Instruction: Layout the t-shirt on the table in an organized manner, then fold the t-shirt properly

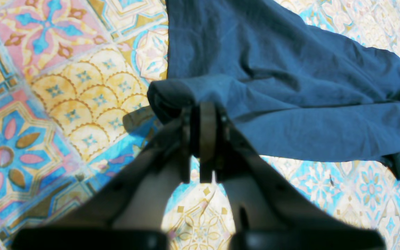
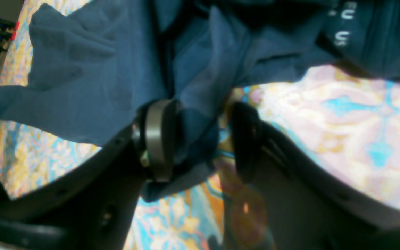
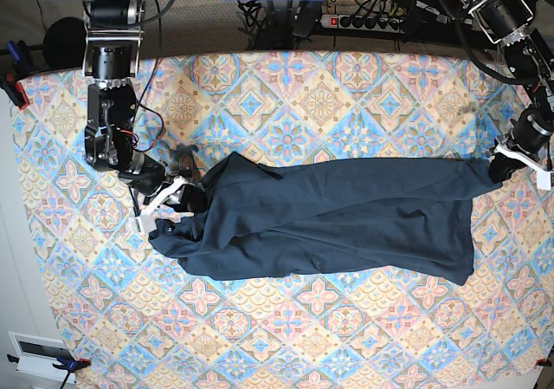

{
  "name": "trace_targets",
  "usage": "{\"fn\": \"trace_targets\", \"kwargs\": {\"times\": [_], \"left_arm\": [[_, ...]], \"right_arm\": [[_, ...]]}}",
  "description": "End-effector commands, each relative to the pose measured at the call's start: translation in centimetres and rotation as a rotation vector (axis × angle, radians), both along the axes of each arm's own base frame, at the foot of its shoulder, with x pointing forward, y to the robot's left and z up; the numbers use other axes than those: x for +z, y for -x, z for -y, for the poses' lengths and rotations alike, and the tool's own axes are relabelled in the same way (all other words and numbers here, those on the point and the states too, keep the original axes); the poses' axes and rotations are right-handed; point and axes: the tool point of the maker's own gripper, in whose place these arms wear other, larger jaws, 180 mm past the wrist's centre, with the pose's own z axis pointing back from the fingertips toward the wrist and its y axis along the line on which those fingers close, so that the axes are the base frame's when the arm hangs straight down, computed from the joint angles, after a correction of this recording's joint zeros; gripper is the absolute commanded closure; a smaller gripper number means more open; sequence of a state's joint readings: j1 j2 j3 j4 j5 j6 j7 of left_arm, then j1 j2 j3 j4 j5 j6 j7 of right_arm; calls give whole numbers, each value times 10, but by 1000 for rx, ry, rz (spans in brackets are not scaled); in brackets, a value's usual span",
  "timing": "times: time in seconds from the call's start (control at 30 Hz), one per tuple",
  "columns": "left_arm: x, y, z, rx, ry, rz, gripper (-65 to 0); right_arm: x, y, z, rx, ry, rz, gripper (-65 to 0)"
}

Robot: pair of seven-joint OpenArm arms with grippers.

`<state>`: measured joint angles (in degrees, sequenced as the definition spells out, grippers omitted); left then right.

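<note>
We are pinching the t-shirt (image 3: 346,211) corner in the left hand (image 1: 203,104); right hand (image 2: 200,139) gaping astride opposite end, shirt lying left-right across counter (image 3: 346,86).

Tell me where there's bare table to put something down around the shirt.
The table is bare in a wide band below the t-shirt, and above it toward the far edge. It is crowded at both shirt ends: the right gripper at one, the left gripper pinching the other.

Printed dark navy t-shirt (image 3: 346,211) on pastel blue, pink and cream floral-tile table (image 3: 346,86).
</note>
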<state>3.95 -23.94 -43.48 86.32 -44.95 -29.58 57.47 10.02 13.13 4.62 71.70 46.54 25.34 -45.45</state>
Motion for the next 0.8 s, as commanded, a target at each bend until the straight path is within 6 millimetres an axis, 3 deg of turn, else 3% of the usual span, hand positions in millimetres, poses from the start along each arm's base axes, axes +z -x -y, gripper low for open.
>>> {"fn": "trace_targets", "kwargs": {"times": [0.0,0.17,0.3,0.37,0.43,0.5,0.53,0.63,0.77], "left_arm": [[20,-8,-6,1,-21,59,-2],[20,-8,-6,1,-21,59,-2],[20,-8,-7,3,-22,60,-2],[21,-8,-8,3,-23,60,-2],[21,-8,-8,3,-23,60,-2],[20,-8,-7,3,-22,60,-2],[20,-8,-7,3,-22,60,-2],[20,-8,-7,3,-22,60,-2],[21,-8,-8,2,-25,60,-2]], "right_arm": [[19,-12,0,-1,-15,61,-256],[13,-6,-29,62,-30,50,-254],[14,-6,-41,69,-55,50,-247],[15,-6,-43,70,-60,51,-201],[14,-6,-43,71,-59,48,-102],[20,-9,-37,53,-62,64,0],[21,-9,-32,44,-63,69,0],[51,-15,-21,48,-47,160,0],[96,-19,14,6,11,268,0]]}}
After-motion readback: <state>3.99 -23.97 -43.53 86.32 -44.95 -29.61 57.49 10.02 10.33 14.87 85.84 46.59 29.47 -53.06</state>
